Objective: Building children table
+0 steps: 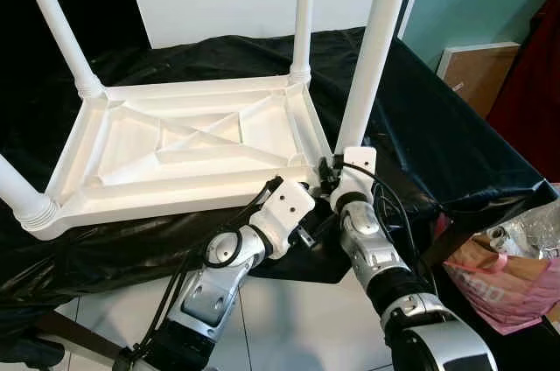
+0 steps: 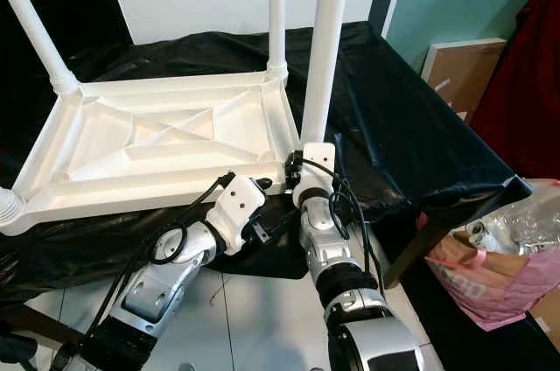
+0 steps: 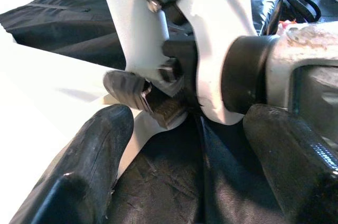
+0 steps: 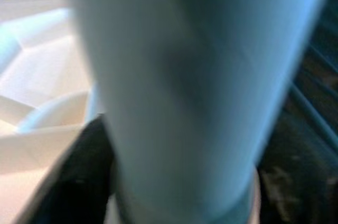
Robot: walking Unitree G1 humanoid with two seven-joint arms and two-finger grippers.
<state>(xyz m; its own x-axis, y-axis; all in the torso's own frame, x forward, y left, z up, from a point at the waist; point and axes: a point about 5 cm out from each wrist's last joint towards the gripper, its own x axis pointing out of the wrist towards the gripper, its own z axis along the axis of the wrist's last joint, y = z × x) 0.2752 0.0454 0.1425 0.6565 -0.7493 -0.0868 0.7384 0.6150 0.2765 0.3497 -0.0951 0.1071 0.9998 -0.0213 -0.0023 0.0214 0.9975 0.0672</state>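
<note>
- Nearest me, my right gripper (image 1: 331,170) is closed round the foot of the white round plastic table leg (image 1: 372,47) at the near right corner; the right wrist view has that leg pressed close between my black fingers (image 4: 87,176), blurred but plainly clasped;
- My left gripper (image 3: 174,145) hangs just beside that same corner, its two black fingers spread apart with nothing between them, pointing at the right wrist and the tabletop's edge;
- The white moulded plastic tabletop (image 1: 188,148) lies upside down on the black cloth-covered work surface (image 1: 437,139), ribbed underside up, legs standing upward at its corners;
- I judge the plastic light, stiff and hollow, smooth enough to slip under rubber pads; the long leg gives leverage, so a grip low, near the socket, should steady it best, while the rim of the tabletop suits the free gripper for bracing;
- Further right, a pink plastic bag (image 1: 503,279) sits below the table's edge.
</note>
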